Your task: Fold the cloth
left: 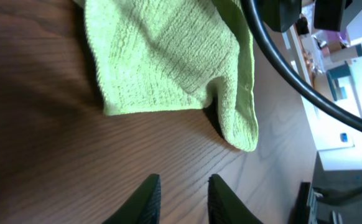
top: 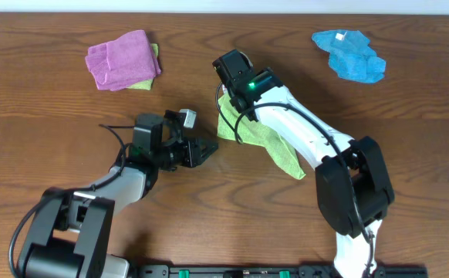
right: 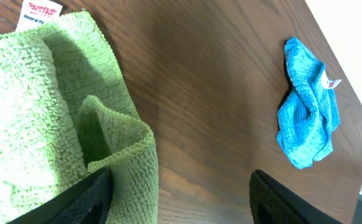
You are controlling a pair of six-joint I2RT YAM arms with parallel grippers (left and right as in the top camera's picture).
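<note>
The lime-green cloth (top: 267, 139) lies rumpled mid-table, running from the right arm's wrist down toward the front right. My right gripper (top: 229, 74) hovers at its upper-left end and is open wide. In the right wrist view (right: 182, 180) a raised fold of the cloth (right: 32, 124) stands against the inner face of the left finger (right: 88, 199), and bare wood fills the rest of the gap. My left gripper (top: 207, 149) is left of the cloth, apart from it. Seen from the left wrist (left: 184, 183), its jaws stand narrowly open with nothing between them, pointing at the cloth's edge (left: 168, 56).
A purple-pink cloth (top: 120, 58) sits at the back left on a small lime-green piece (top: 143, 77). A bright blue cloth (top: 349, 54) (right: 306, 109) lies at the back right. The right arm's black cable (left: 305, 87) crosses above the green cloth.
</note>
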